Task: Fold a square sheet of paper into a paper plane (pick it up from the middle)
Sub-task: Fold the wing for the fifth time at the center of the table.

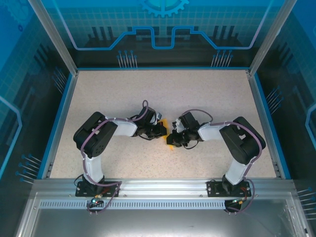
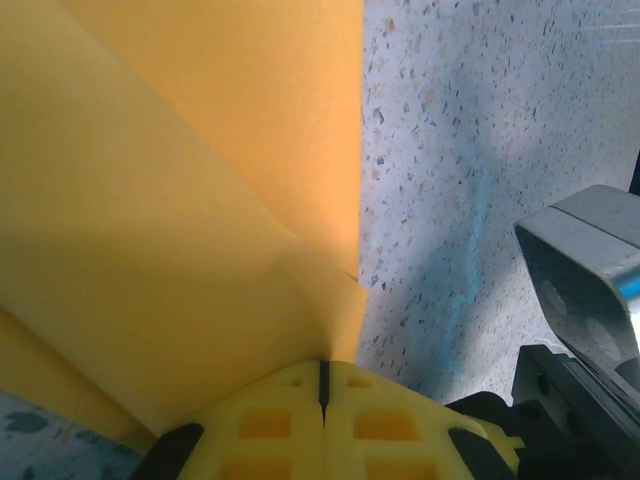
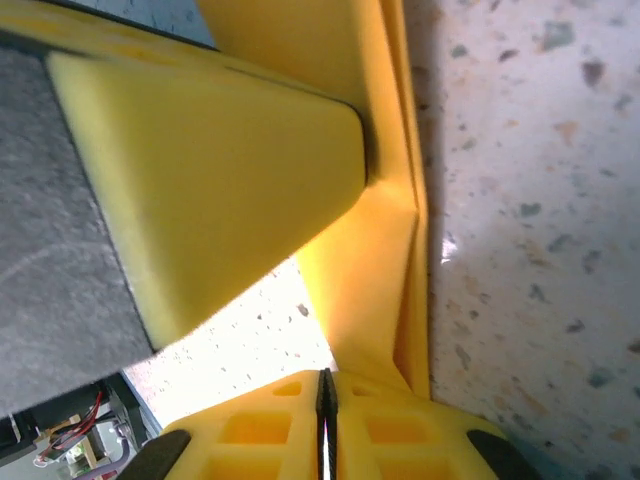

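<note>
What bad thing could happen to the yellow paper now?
The left gripper has its jaws shut on the thin orange-yellow paper sheet; the right gripper's are slightly open. If both grip the sheet and pull apart, it might tear. It buckles near the left pinch, so a stray crease could form.

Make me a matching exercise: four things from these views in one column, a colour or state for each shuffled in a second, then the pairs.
1. left gripper
2. right gripper
3. paper sheet
4. table

A. speckled, pale
B. shut on the paper sheet, left of centre in the top view
C. orange-yellow, creased
D. slightly open by the paper sheet, right of centre in the top view

Pairs: 1-B, 2-D, 3-C, 4-A
</note>
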You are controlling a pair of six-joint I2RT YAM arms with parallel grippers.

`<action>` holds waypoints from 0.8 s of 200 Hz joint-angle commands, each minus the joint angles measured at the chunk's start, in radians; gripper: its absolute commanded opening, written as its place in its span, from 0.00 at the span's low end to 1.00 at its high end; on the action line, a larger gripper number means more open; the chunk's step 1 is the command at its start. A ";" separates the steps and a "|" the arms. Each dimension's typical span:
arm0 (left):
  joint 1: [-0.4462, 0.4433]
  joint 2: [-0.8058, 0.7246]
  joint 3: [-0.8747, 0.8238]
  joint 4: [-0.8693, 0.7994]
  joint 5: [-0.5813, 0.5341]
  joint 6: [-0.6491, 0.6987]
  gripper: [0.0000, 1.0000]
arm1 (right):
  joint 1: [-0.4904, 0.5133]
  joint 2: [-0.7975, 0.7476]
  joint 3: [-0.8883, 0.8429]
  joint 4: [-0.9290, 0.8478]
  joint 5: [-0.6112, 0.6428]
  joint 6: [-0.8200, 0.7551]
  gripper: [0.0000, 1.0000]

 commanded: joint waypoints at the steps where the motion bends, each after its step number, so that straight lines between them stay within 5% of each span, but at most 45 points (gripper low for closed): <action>1: 0.001 0.037 0.001 -0.082 -0.021 0.032 0.00 | -0.020 -0.011 -0.080 -0.057 0.014 -0.013 0.12; 76: 0.000 0.036 0.007 -0.078 -0.013 0.024 0.00 | -0.021 -0.107 -0.072 0.048 -0.062 0.057 0.13; 160: 0.002 0.038 0.023 -0.084 -0.003 0.022 0.00 | -0.023 0.043 0.035 0.051 0.000 0.067 0.13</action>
